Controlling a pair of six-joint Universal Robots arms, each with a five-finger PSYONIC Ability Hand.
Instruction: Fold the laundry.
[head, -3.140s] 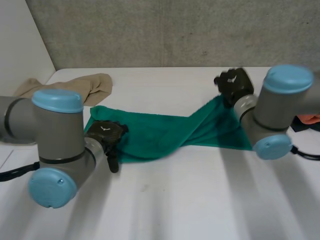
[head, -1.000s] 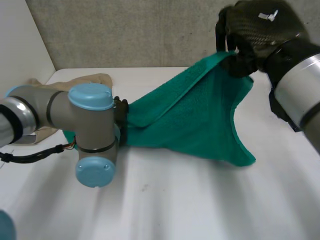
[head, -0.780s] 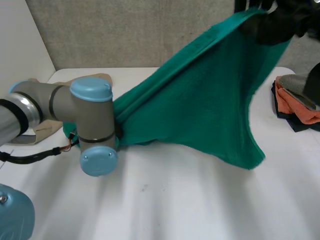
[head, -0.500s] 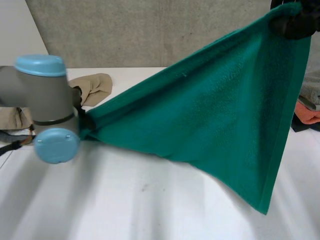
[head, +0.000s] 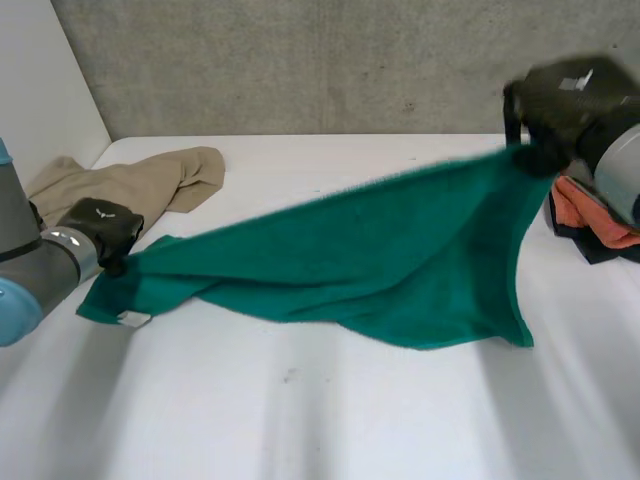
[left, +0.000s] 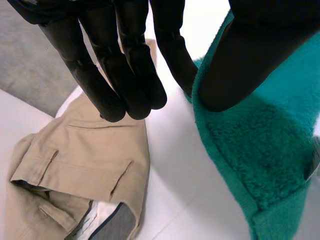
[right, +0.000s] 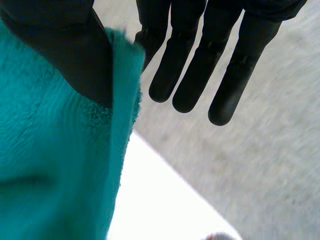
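A green towel (head: 400, 250) hangs stretched across the white table (head: 330, 420) between my two hands. My left hand (head: 100, 228) holds its left corner low over the table's left side. In the left wrist view the thumb pinches the towel's edge (left: 260, 145) against a straight finger of that hand (left: 125, 55). My right hand (head: 565, 105) holds the opposite corner raised at the far right. In the right wrist view the thumb of the right hand (right: 200, 65) clamps the towel (right: 45, 165) against a finger. The towel's lower right corner droops to the table.
Tan trousers (head: 140, 180) lie crumpled at the back left, just under my left hand's fingertips (left: 75, 165). A pile of orange and dark clothes (head: 590, 225) sits at the right edge. A grey wall runs behind the table.
My right hand has come down from high above with its towel corner. My left arm has drawn back to the left, and the towel now spans lower and flatter.
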